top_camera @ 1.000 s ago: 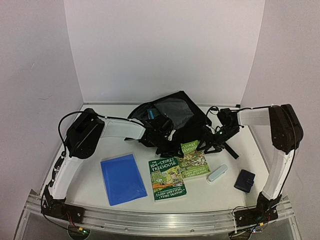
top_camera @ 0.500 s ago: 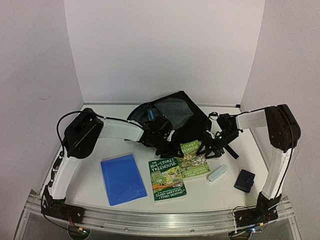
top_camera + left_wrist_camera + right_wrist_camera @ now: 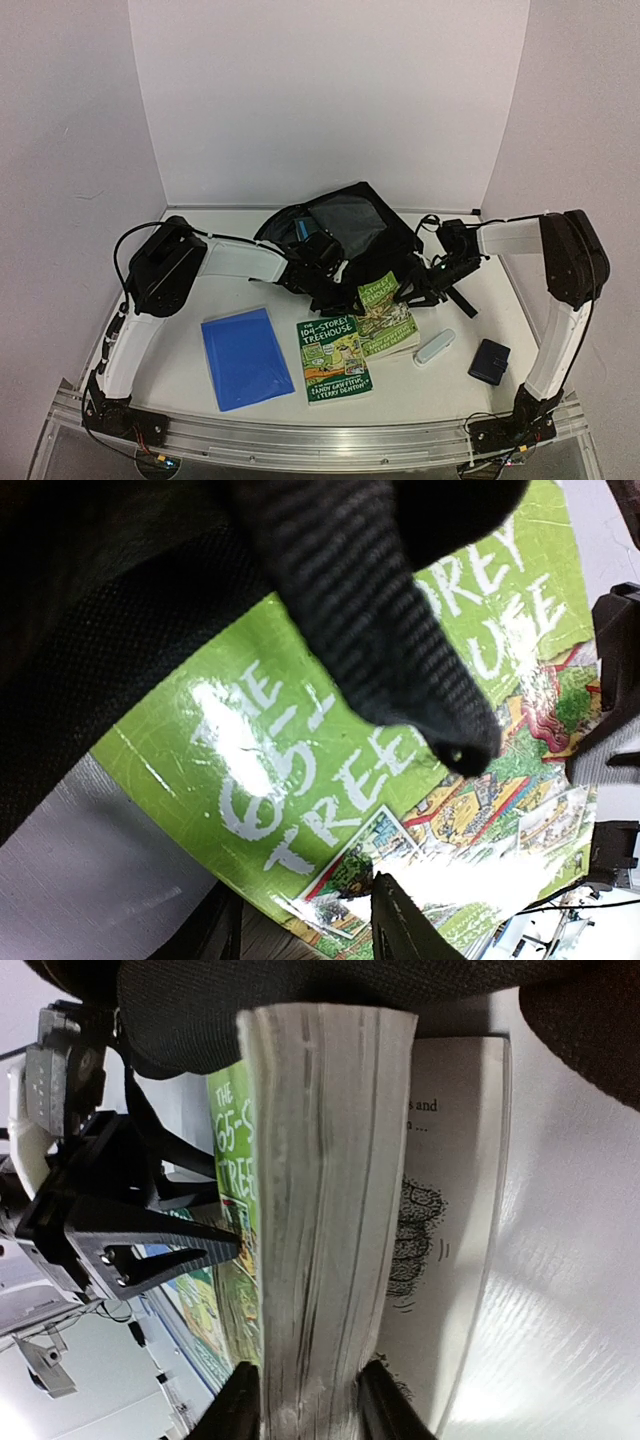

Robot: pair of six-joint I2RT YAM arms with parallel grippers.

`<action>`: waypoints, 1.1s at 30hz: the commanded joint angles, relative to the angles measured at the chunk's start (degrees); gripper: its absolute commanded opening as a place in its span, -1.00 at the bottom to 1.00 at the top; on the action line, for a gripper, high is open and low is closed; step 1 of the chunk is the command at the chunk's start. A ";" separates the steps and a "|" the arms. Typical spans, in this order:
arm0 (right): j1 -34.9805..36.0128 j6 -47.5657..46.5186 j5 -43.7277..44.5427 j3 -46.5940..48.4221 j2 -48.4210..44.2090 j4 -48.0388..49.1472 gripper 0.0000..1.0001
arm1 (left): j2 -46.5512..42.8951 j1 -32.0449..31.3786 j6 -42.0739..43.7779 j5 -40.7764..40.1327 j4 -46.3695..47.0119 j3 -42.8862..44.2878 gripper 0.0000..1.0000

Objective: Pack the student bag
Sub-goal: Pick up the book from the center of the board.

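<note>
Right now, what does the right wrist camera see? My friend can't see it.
A thick book with a green cover, page edges facing the camera, is pinched at the bottom between the right arm's two fingers, one printed page flopped open on the right. The black bag lies behind its top.

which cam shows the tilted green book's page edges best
Right wrist: the green book fills the frame edge-on, pages in the right end effector. Left wrist shows only its cover; top external shows it tilted by the student bag.

Plain pale walls (image 3: 330, 100) rise behind and beside a white table (image 3: 420, 390); a metal rail (image 3: 300, 440) runs along the table's near edge.
</note>
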 commanded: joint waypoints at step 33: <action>-2.11 9.10 -12.51 10.11 -20.67 2.93 -1.00 | -20.79 2.26 -1.97 3.33 3.23 -5.34 0.83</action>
